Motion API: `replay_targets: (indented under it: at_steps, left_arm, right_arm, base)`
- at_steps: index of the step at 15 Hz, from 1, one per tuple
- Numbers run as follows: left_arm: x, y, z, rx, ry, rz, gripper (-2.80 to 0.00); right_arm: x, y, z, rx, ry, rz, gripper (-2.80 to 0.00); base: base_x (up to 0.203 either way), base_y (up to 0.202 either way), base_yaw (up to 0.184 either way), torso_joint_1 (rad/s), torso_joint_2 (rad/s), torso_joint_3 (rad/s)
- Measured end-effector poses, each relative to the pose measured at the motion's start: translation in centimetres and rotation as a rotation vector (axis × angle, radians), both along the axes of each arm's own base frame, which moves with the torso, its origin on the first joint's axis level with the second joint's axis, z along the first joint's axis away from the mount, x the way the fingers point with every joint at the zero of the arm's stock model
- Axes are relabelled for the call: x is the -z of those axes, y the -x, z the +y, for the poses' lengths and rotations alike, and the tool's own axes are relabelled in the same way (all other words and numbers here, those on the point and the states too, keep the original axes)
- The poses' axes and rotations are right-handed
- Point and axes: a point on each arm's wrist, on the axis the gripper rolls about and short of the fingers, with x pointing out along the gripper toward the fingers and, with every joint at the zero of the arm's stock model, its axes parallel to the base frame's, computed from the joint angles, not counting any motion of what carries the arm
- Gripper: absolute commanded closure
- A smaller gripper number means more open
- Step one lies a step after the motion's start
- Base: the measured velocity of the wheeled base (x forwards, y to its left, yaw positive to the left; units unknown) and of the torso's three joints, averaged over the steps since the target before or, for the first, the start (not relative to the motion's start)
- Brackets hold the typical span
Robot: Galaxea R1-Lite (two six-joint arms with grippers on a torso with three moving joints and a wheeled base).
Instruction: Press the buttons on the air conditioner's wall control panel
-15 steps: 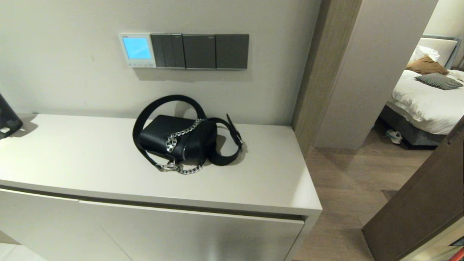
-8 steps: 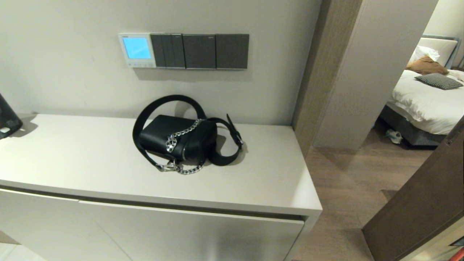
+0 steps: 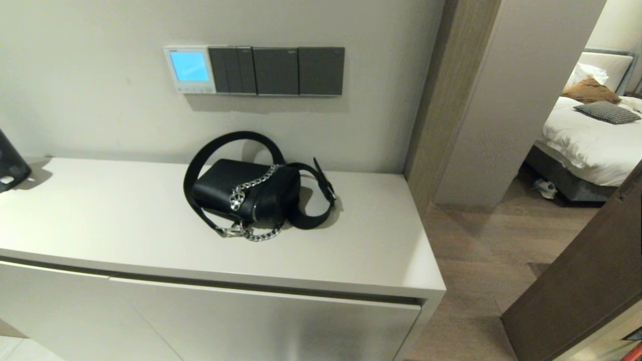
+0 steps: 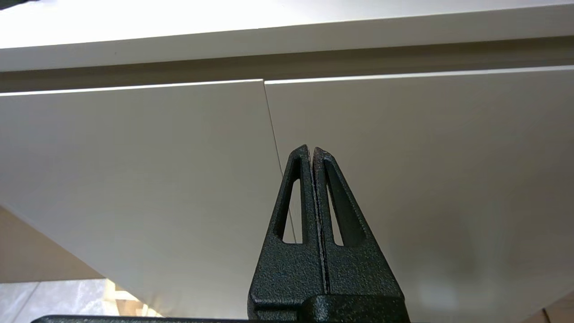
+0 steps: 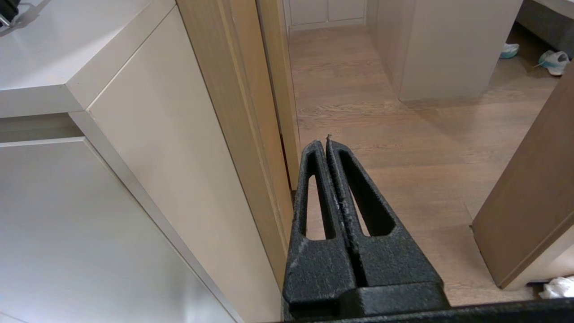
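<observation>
The air conditioner's wall control panel [image 3: 189, 69] is a small white thermostat on the wall above the cabinet, with a glowing blue screen. Its row of tiny white buttons [image 3: 193, 89] runs along its bottom strip. Neither arm shows in the head view. My left gripper [image 4: 312, 151] is shut and empty, low in front of the cabinet doors. My right gripper [image 5: 324, 142] is shut and empty, low beside the cabinet's right end, over the wood floor.
Three dark grey switch plates [image 3: 276, 70] sit right of the thermostat. A black handbag [image 3: 247, 192] with strap and chain lies on the cabinet top [image 3: 100, 220] below the switches. A dark object [image 3: 11, 163] stands at the far left. A doorway [image 3: 551, 150] opens at the right.
</observation>
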Motion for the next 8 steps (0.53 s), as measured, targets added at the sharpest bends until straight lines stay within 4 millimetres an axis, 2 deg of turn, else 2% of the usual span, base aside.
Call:
replay_targets:
  at_steps: [8]
  left_arm:
    - [0.8,0.17,-0.01,0.006,0.012,-0.016,0.0]
  right_arm:
    - [0.0,0.0,0.0,0.0,0.0,0.0,0.0]
  base:
    - [0.0,0.0,0.0,0.0,0.0,0.0]
